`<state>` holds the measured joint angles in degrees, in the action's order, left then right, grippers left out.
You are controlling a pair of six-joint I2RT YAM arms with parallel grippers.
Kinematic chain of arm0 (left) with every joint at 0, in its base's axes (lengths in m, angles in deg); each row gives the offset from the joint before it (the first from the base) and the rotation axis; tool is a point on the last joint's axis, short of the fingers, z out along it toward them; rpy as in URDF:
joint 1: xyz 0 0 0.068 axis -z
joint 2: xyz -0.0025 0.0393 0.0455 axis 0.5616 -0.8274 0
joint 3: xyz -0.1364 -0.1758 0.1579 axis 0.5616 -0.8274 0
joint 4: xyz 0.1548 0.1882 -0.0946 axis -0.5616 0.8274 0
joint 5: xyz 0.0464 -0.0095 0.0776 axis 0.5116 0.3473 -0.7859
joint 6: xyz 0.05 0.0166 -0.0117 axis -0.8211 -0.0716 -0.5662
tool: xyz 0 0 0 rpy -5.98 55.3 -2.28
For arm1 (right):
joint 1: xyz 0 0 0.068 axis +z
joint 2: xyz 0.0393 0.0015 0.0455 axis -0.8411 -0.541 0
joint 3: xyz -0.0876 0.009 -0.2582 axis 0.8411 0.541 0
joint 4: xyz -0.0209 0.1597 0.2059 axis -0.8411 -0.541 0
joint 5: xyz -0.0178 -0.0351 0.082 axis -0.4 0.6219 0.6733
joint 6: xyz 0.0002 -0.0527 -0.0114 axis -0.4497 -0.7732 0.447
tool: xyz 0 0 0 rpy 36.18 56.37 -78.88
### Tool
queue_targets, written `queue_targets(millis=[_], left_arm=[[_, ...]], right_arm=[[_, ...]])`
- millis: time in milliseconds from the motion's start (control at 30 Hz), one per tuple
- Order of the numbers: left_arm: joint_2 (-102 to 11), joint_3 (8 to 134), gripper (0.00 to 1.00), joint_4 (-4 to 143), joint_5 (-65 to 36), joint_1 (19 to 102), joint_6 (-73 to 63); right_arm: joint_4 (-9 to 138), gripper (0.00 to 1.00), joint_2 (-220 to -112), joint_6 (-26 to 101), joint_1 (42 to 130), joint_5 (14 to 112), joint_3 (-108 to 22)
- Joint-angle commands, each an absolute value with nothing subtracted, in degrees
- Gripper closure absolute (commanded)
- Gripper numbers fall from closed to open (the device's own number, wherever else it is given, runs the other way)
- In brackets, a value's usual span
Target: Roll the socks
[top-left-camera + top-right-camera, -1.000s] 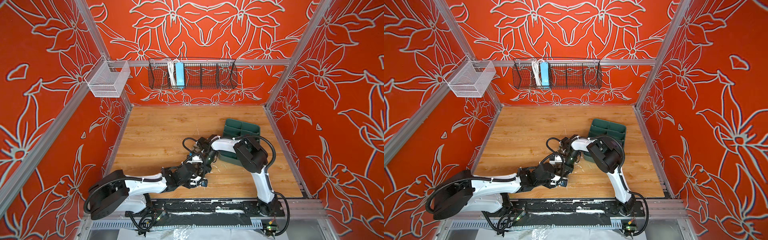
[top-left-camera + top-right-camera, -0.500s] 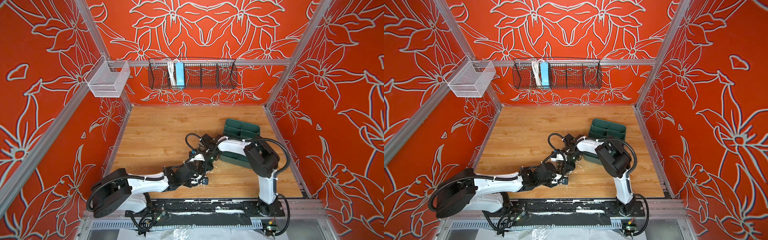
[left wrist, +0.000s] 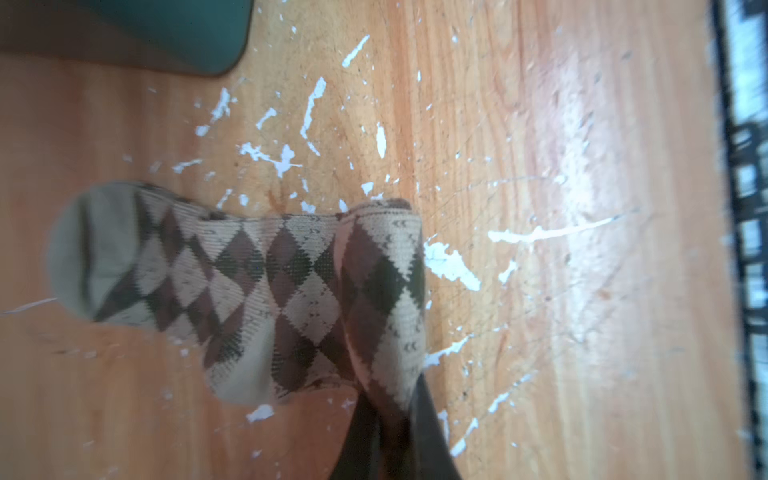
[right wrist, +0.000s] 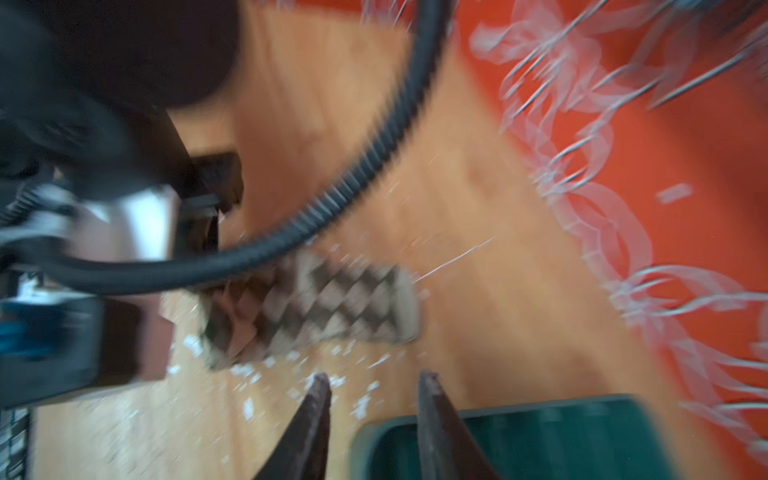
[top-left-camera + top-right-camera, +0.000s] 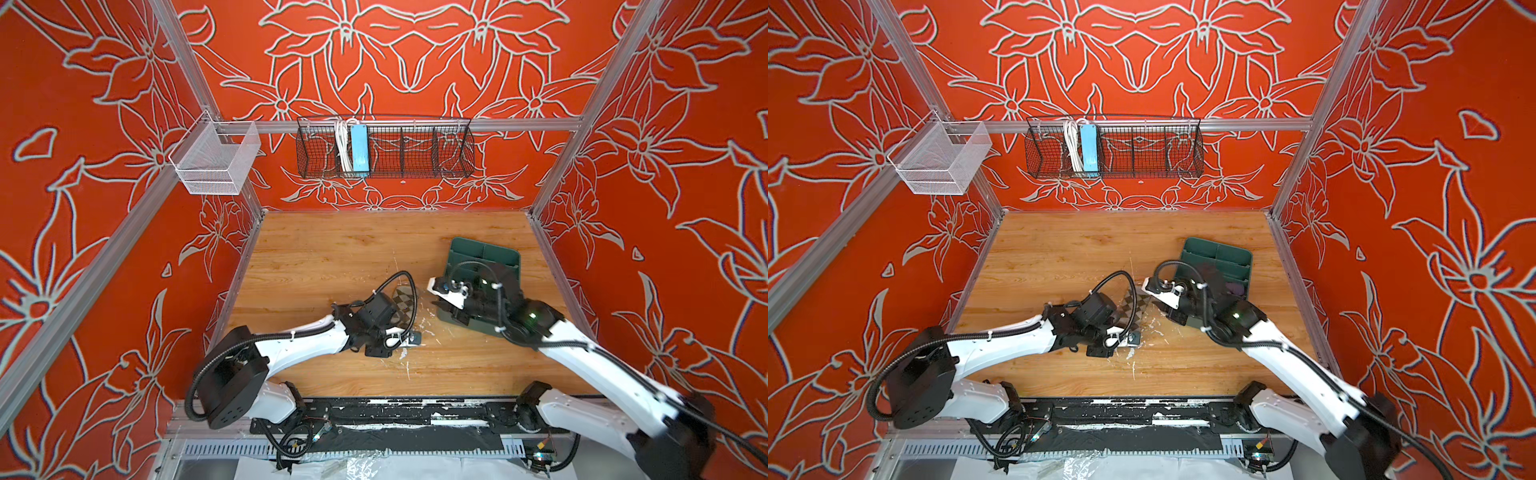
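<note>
Right arm: drawn back from the argyle sock [image 4: 332, 307] toward the green tray [image 5: 484, 253]. The right gripper [image 4: 374, 376] is now spread and empty, hovering at a corner of the tray.

Left gripper [image 3: 390, 390]: pressed together, pinching the rolled end of the argyle sock. Only the left wrist view shows this.

Argyle sock: flat on the bench [image 5: 332, 257], just beside the tray. In both top views the left arm largely hides it.

Purple sock [image 5: 1237, 286]: inside the tray, glimpsed in a top view and otherwise covered by the right arm. Which compartment it lies in cannot be told.
</note>
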<state>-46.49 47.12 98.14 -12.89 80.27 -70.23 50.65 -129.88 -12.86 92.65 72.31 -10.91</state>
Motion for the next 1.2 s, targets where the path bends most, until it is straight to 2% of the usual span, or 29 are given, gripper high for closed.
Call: queue_targets(millis=[0, 100, 233, 333, 467, 667, 933, 1033, 1167], left_arm=[[-52.95, 52.79, 1.00, 111.32, -3.43, 77.70, -68.24], [-59.07, 59.31, 1.00, 116.53, 0.00, 76.00, -67.44], [-65.30, 64.84, 1.00, 121.23, 5.88, 74.33, -64.99], [-68.66, 67.12, 1.00, 123.44, 6.81, 73.75, -64.52], [-71.03, 69.46, 1.00, 125.37, 7.85, 72.93, -63.71], [-73.09, 71.40, 1.00, 126.86, 8.21, 72.58, -63.52], [-73.64, 71.92, 1.00, 127.39, 8.38, 72.49, -63.51], [-73.62, 71.95, 1.00, 127.43, 8.36, 72.49, -63.51], [-72.89, 71.41, 1.00, 127.24, 8.97, 72.49, -64.01]], right_arm=[[54.90, 0.62, -121.56, -19.49, 93.84, 73.92, -5.69], [46.73, 0.62, -117.75, -27.88, 99.38, 69.62, -4.11], [39.32, 0.59, -119.19, -34.77, 112.16, 52.32, -3.65], [39.44, 0.57, -122.51, -36.57, 120.26, 43.52, -2.80], [46.19, 0.55, -128.27, -36.18, 127.92, 38.83, 0.53], [68.57, 0.53, -140.11, -31.22, 129.32, 39.30, 6.97], [81.81, 0.53, -156.58, -27.21, 126.97, 35.24, 6.62], [82.62, 0.58, -159.31, -25.42, 125.16, 36.97, 6.22], [81.93, 0.72, -163.00, -25.25, 123.79, 38.83, 5.95]])
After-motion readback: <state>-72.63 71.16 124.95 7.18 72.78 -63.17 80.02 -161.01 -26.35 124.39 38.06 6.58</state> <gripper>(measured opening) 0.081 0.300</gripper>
